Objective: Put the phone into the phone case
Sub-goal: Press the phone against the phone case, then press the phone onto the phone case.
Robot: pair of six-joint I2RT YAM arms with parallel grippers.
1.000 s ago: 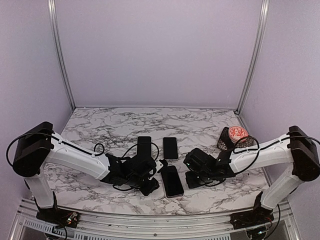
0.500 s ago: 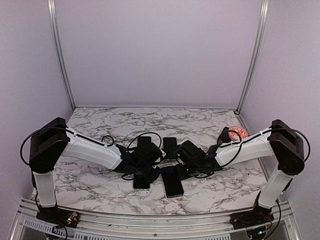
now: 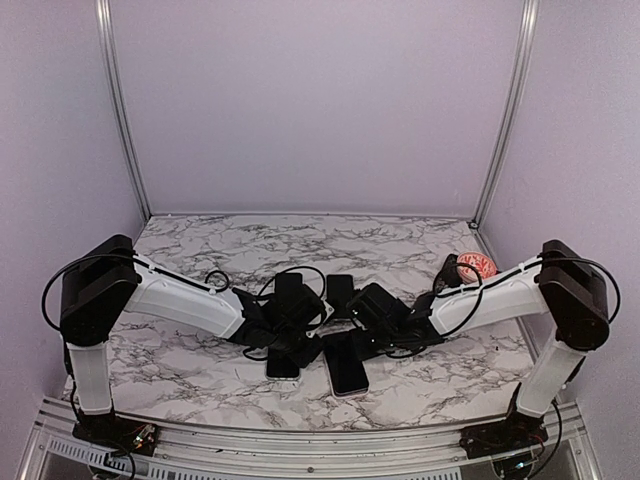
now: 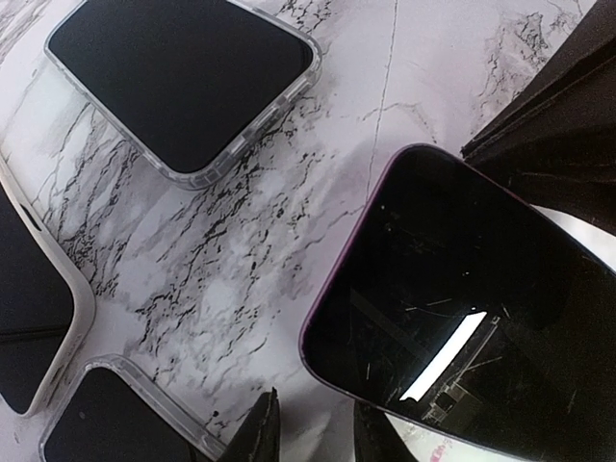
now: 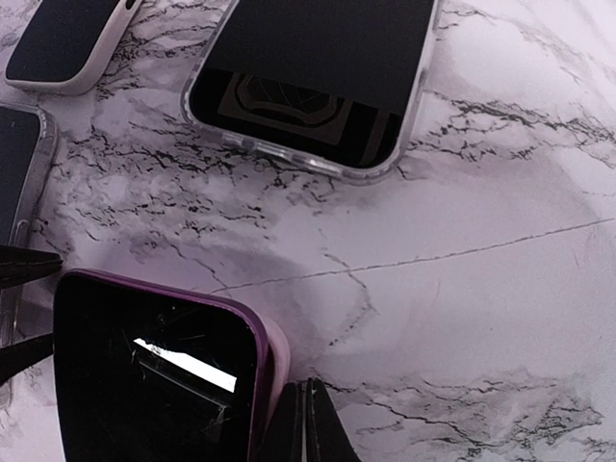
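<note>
A phone with a dark, scratched screen and a purple rim [image 3: 347, 368] lies on the marble between both arms. It fills the right of the left wrist view [image 4: 452, 318] and the lower left of the right wrist view [image 5: 144, 375]. A pinkish case edge [image 5: 274, 371] wraps its corner. My right gripper [image 5: 306, 423] is shut, fingertips together right beside that corner, nothing between them. My left gripper [image 4: 318, 438] stands slightly open at the phone's other side, only marble between its fingers; the phone's rim lies just by one finger [image 4: 385, 438].
A clear case with a dark inside [image 4: 183, 77] [image 5: 313, 67] lies just past the phone. A white-rimmed case [image 4: 38, 318] [image 5: 63, 43] and another clear-rimmed one [image 4: 106, 419] lie to the side. A red-patterned round object [image 3: 472, 267] sits at the right edge.
Both arms have swung inward and now meet over the purple-rimmed phone. My right gripper's fingers have closed together. The last half second shows almost no movement.
</note>
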